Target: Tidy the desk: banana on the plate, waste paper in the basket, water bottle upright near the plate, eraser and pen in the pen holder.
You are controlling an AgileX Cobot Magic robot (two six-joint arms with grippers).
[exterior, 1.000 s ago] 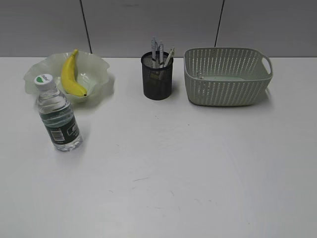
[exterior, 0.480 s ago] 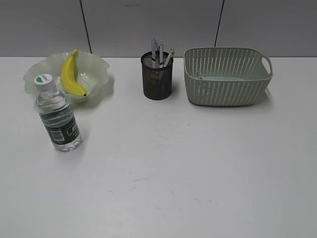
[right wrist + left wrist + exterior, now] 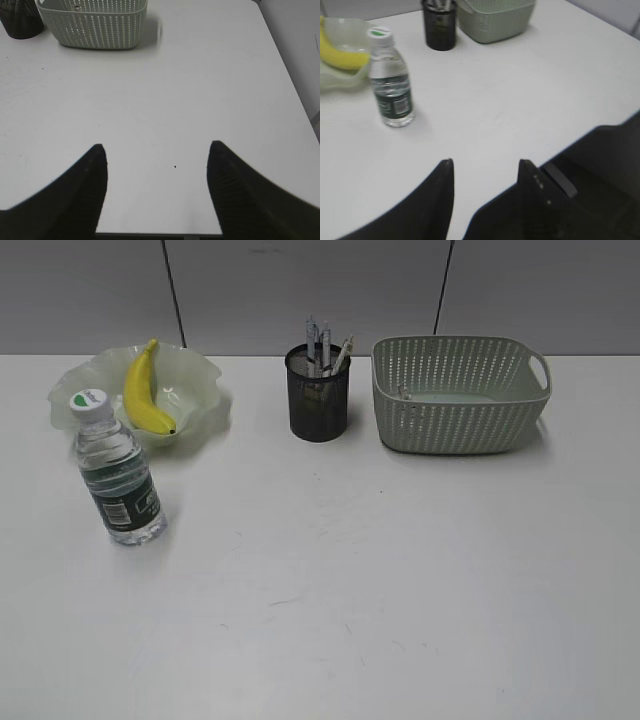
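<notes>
1. Banana point(image 3: 146, 390) lying in plate point(image 3: 205, 390); water bottle point(image 3: 117, 475) upright just in front of plate.
2. Pens standing in pen holder point(image 3: 318, 400); small pale scrap, likely the waste paper, inside basket point(image 3: 460, 420).
3. Desk point(image 3: 400, 580) otherwise bare; eraser not visible.
4. Left gripper point(image 3: 485, 167) and right gripper point(image 3: 156, 155) both parted, gripping nothing, high over desk's near edge.
5. Judged: tidying apparently complete; next, only parking the arms.

The left gripper point(image 3: 485, 167) has two black fingers that taper to blunt, pale-edged tips, with small light dots on the right one. The right gripper point(image 3: 157, 150) has broader matte black fingers, curved like horns, one faintly ribbed
</notes>
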